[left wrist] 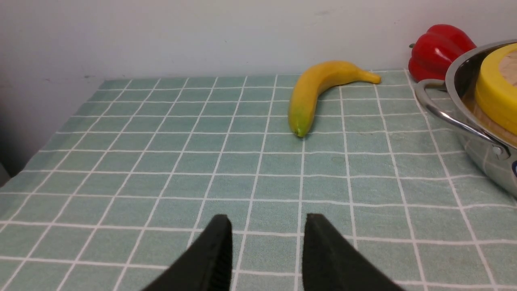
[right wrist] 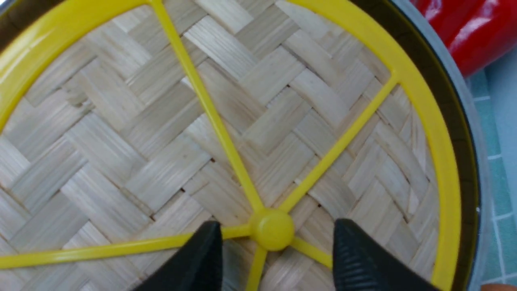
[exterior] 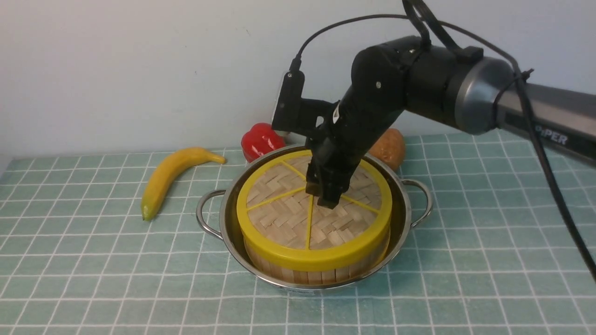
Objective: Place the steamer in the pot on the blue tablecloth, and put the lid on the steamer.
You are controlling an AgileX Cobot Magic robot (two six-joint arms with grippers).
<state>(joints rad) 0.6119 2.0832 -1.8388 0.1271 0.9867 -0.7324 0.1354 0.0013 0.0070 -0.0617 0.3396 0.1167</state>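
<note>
Steamer, round bamboo, yellow-rimmed point(exterior: 316, 272): seated in shiny steel pot point(exterior: 401, 211), flat woven lid point(exterior: 284, 214) on top; right tool point(right wrist: 272, 258) spread astride centre knob; left tool point(left wrist: 266, 252) parted, empty.

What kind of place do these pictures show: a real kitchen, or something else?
Probably a tabletop arranged for robot practice, not a real kitchen. A checked blue tablecloth lies before a bare wall, holding a steel pot with a lidded bamboo steamer, plus a banana and red pepper beside it.
</note>
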